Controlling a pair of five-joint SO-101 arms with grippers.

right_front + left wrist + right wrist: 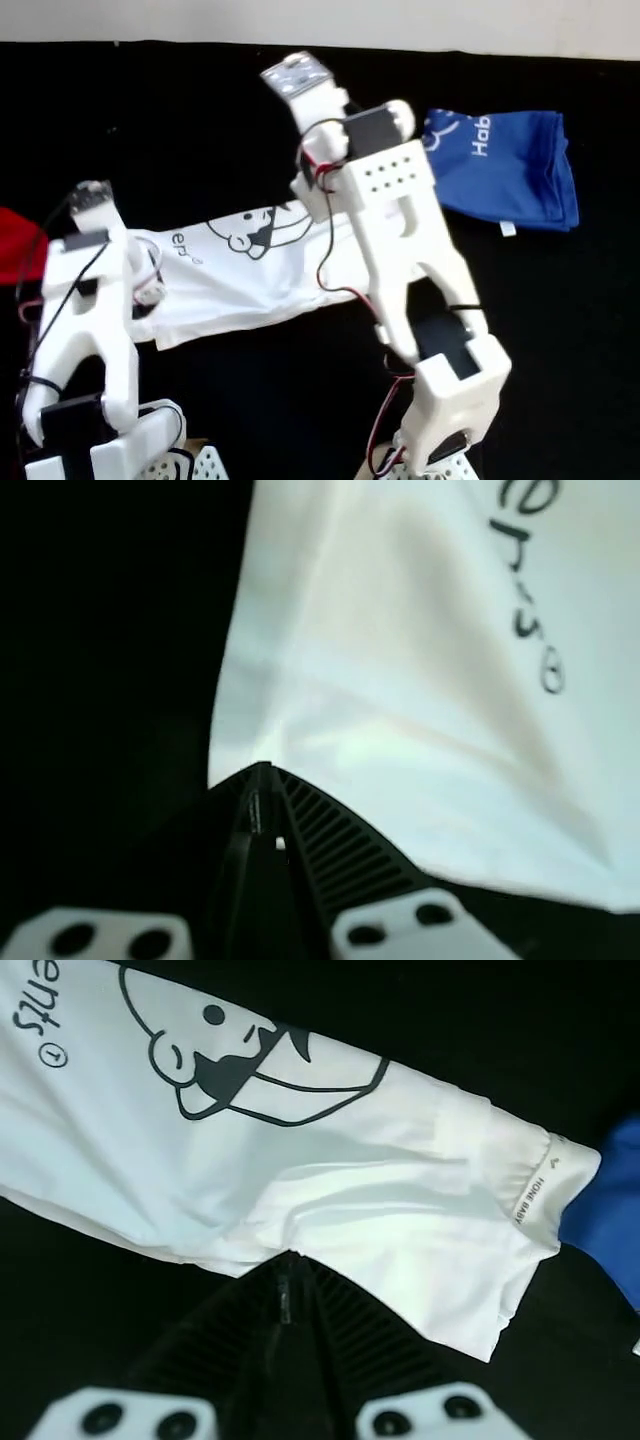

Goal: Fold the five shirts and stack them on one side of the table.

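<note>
A white shirt [240, 275] with a black cartoon print lies as a long folded strip across the black table [200, 130]. My left gripper [262, 772] is shut and empty just over the white shirt [400, 680] at its left end, near the printed letters. My right gripper [288, 1258] is shut and empty well above the near edge of the white shirt [300, 1180], below the cartoon print, with the collar off to one side. In the high view the left arm [90, 300] stands at the strip's left end. The right arm [400, 220] covers its right end.
A folded blue shirt [505, 165] lies at the back right, close to the white shirt's collar end, and its edge [610, 1200] shows in the right wrist view. A bit of red cloth [15, 245] sits at the table's left edge.
</note>
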